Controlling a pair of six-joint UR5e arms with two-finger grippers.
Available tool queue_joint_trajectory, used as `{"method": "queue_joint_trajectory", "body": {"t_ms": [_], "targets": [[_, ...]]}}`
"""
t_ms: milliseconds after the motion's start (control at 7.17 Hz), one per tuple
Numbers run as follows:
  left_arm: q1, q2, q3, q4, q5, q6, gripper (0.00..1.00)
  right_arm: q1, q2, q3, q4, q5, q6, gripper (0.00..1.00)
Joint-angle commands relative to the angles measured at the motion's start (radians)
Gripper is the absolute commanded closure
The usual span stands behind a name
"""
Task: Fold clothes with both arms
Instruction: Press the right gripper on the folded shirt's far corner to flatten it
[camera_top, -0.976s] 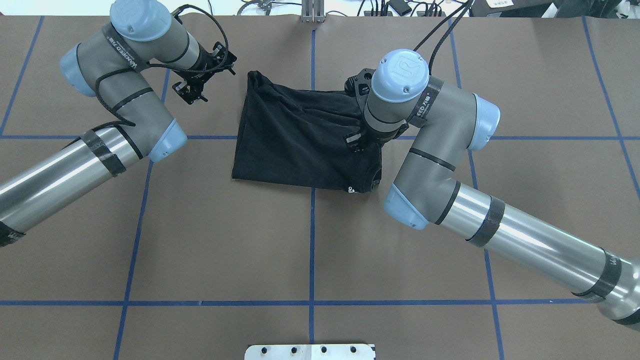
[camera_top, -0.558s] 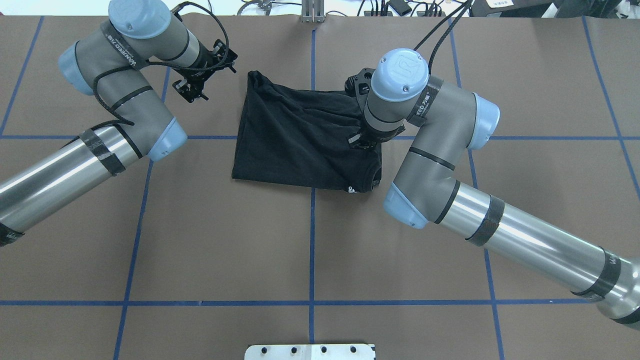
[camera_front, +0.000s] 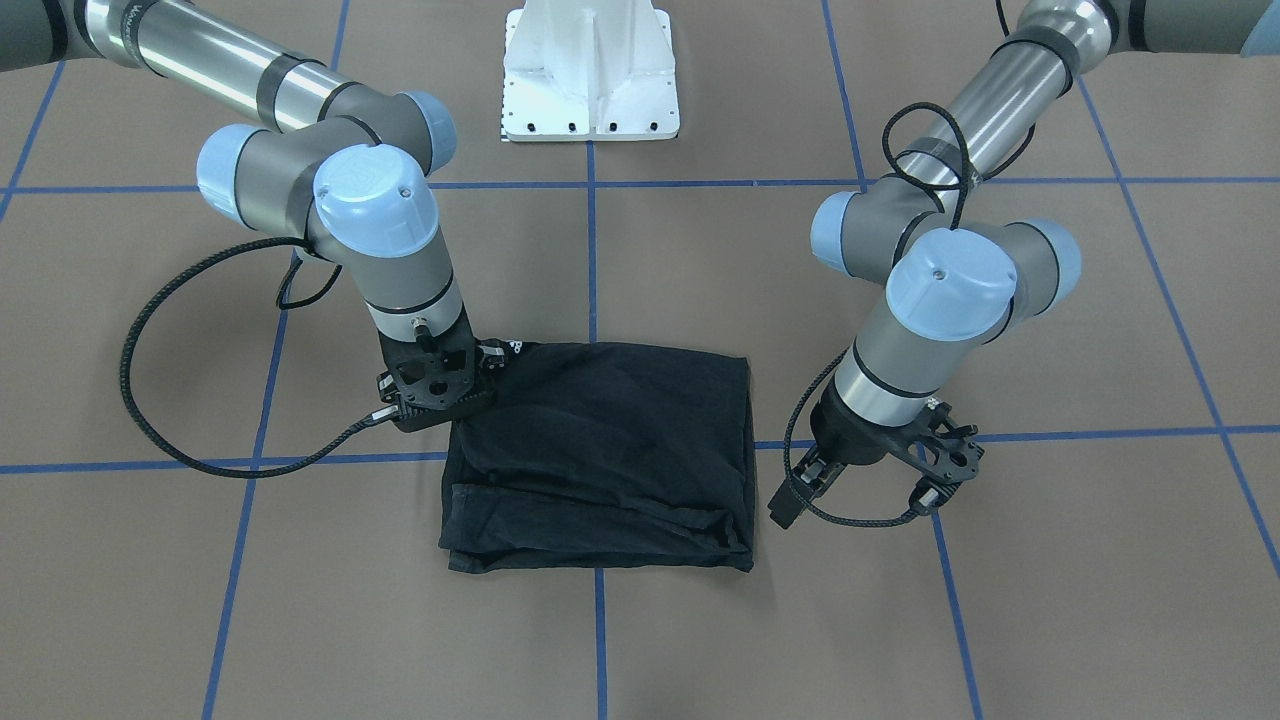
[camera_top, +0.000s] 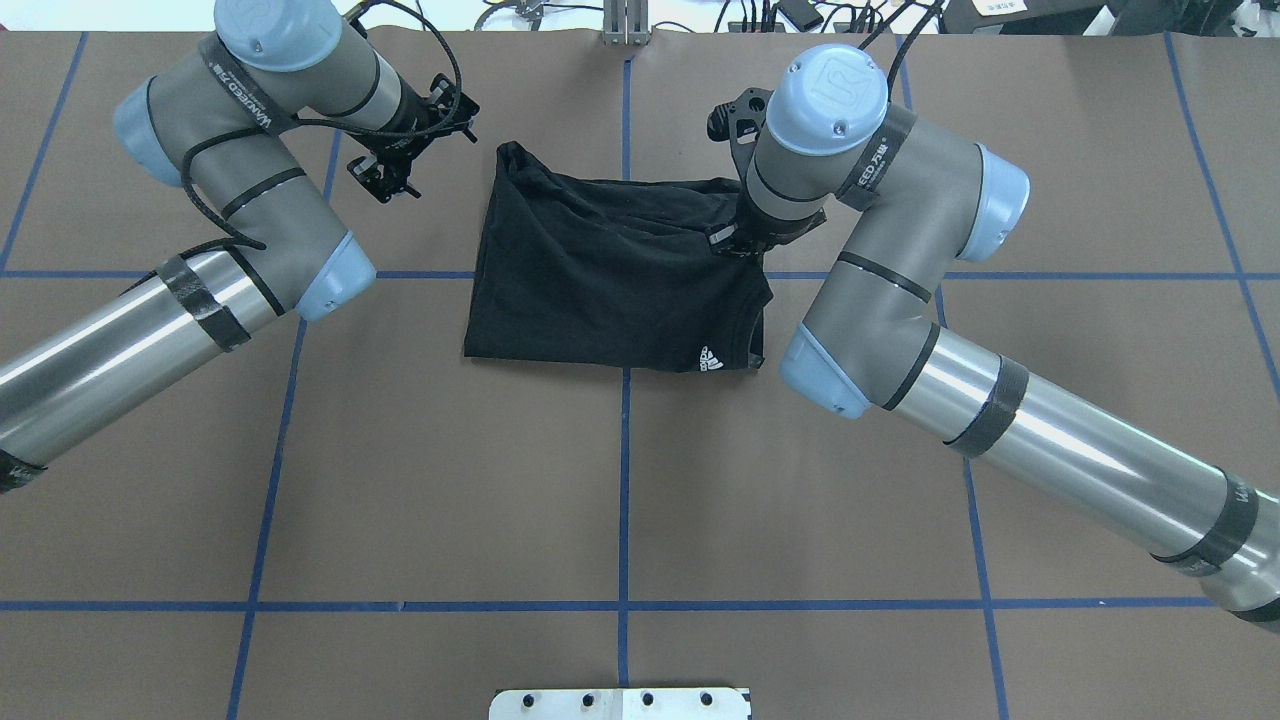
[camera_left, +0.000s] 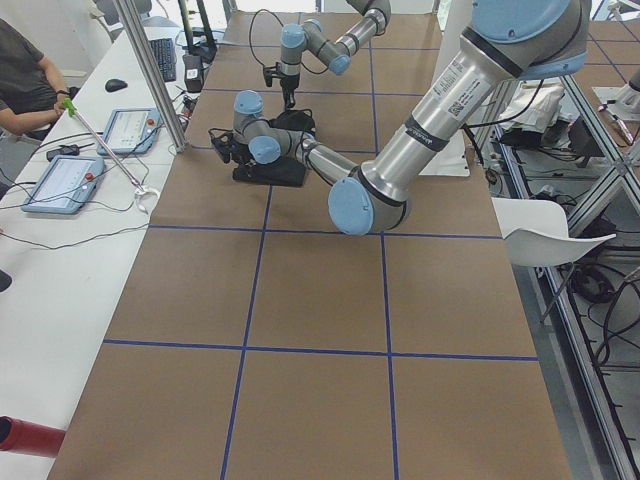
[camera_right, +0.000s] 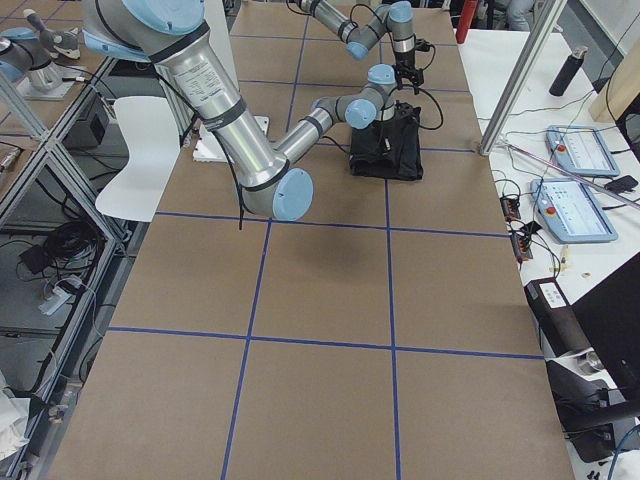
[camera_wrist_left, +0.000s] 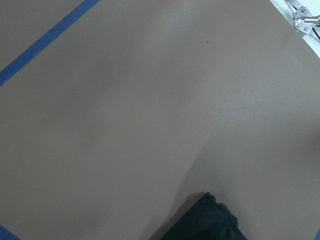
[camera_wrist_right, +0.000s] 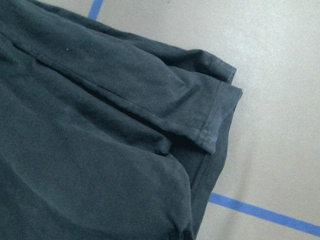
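T-shirt (camera_top: 600, 290) folded near far bench (camera_top: 400, 450) edge; we cannot tell whether right gripper (camera_top: 732, 246) holds it; left gripper (camera_top: 385, 178) spread, empty; snagging risks unfolding.

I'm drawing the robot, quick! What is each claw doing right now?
Left claw: open, holding nothing, beside the T-shirt.
Right claw: down at the T-shirt's edge; cannot tell whether it is open or shut.

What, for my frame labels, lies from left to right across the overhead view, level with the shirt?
The left gripper, apart from the cloth → the black T-shirt → the right arm. The right gripper overlaps the shirt's right edge, so it is left out.
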Motion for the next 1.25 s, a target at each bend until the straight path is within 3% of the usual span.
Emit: {"method": "queue_joint_trajectory", "body": {"t_ms": [0, 279, 418, 558, 697, 1116], "targets": [[0.000, -0.001, -0.002, 0.002, 0.000, -0.002, 0.00, 0.013, -0.006, -0.004, 0.007, -0.010, 0.003, 1.00], [0.000, -0.001, -0.002, 0.002, 0.001, -0.002, 0.00, 0.008, -0.030, -0.012, 0.011, -0.014, 0.006, 1.00], [0.001, -0.001, -0.002, 0.005, 0.001, -0.002, 0.00, -0.006, -0.050, -0.012, 0.016, -0.054, 0.006, 0.87], [0.002, -0.001, -0.002, 0.009, 0.001, -0.002, 0.00, -0.007, -0.052, -0.018, 0.021, -0.062, 0.000, 0.35], [0.002, -0.001, -0.002, 0.009, 0.001, 0.000, 0.00, -0.006, -0.040, -0.024, 0.021, -0.062, 0.017, 0.01], [-0.009, -0.001, -0.002, 0.019, -0.009, 0.008, 0.00, 0.048, 0.022, -0.039, 0.008, 0.010, 0.031, 0.00]]}}
